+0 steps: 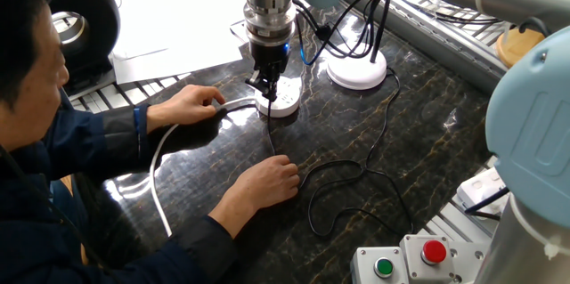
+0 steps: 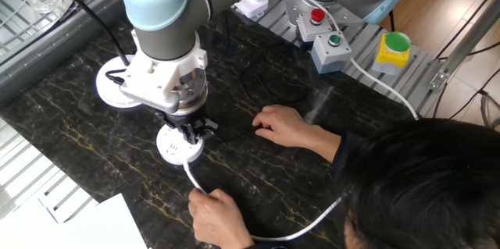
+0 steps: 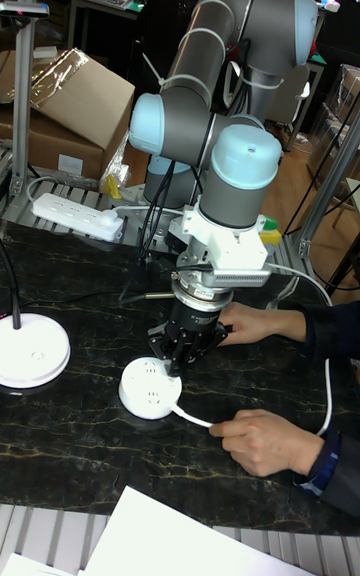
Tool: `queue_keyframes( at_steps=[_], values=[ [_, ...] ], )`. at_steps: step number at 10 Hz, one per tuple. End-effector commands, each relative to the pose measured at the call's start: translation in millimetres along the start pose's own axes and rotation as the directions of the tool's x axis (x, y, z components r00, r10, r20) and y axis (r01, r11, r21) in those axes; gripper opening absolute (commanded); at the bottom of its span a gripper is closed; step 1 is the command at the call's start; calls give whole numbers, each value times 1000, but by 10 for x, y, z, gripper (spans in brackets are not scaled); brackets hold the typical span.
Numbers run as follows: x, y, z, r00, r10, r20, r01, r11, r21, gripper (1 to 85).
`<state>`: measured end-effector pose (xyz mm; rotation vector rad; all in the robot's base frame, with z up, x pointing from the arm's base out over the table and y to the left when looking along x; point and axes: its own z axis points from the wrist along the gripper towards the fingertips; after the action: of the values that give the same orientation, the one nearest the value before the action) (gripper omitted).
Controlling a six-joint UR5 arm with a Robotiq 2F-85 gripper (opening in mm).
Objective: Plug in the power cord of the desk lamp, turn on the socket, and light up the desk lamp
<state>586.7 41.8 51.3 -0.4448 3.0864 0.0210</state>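
My gripper (image 1: 266, 84) points straight down over the round white socket (image 1: 285, 100), its fingers close together on the small black plug of the power cord (image 1: 385, 124). The plug sits at the socket's top; I cannot tell how deep it is. From the plug the thin black cable drops to a person's hand (image 1: 267, 180), loops across the table and runs to the desk lamp (image 1: 357, 72). In the other fixed view the gripper (image 2: 193, 132) hides part of the socket (image 2: 170, 150). The tall fixed view shows the gripper (image 3: 178, 361) at the socket's (image 3: 150, 391) right edge.
A person's other hand (image 1: 191, 104) holds the socket's thick white cable (image 2: 194, 179). A button box (image 1: 405, 262) stands at the front right. A white power strip (image 3: 78, 216) lies behind the arm. Papers (image 1: 178, 26) lie at the far left.
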Motion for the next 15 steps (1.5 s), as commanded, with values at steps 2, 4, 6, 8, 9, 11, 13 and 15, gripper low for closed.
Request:
queue_keyframes(
  at_steps=[2,4,6,8,9,11,13,15],
  values=[
    [-51,19,-6,1000,16,7,-16,1000,-15,13],
    [-59,16,4,1000,17,6,-17,1000,-13,13],
    [-76,35,11,1000,25,8,-25,999,-19,13],
    [-72,32,12,1000,25,7,-25,1000,-18,13],
    [-69,20,20,1000,24,8,-23,1000,-15,13],
    [-73,18,31,1000,22,9,-22,1000,-14,13],
    [-87,25,48,1000,24,13,-23,1000,-12,13],
    [-91,7,68,1000,19,15,-19,1000,-6,13]
  ],
)
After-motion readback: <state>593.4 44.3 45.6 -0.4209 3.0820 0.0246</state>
